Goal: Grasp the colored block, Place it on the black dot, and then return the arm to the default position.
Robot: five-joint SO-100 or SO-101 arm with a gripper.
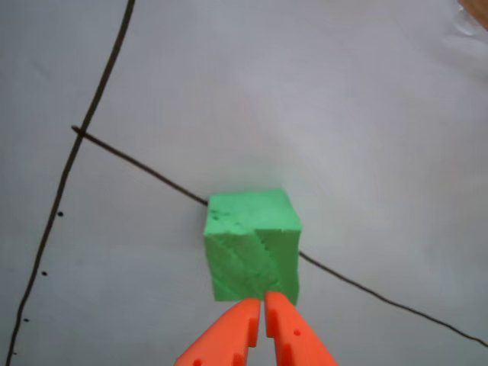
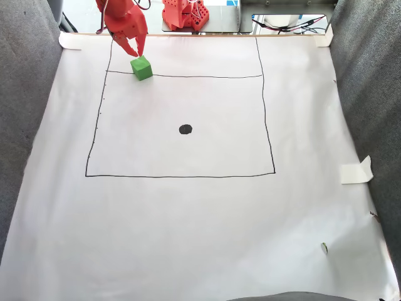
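Judging by where things lie, I've done nothing yet: the green block (image 2: 142, 68) sits on the drawn line (image 2: 207, 76) at the far-left corner of the square, well apart from the black dot (image 2: 185, 129). Grasp, carry and return all remain. My jaws (image 1: 264, 303) are nearly together, tips at the block's (image 1: 252, 244) near edge, not around it.

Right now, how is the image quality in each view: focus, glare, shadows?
Other view: soft overall, block and jaws slightly blurred, light even, no glare. Fixed view: sharper, drawn lines and dot crisp, block clear, paper brightly and evenly lit with only faint shadows.
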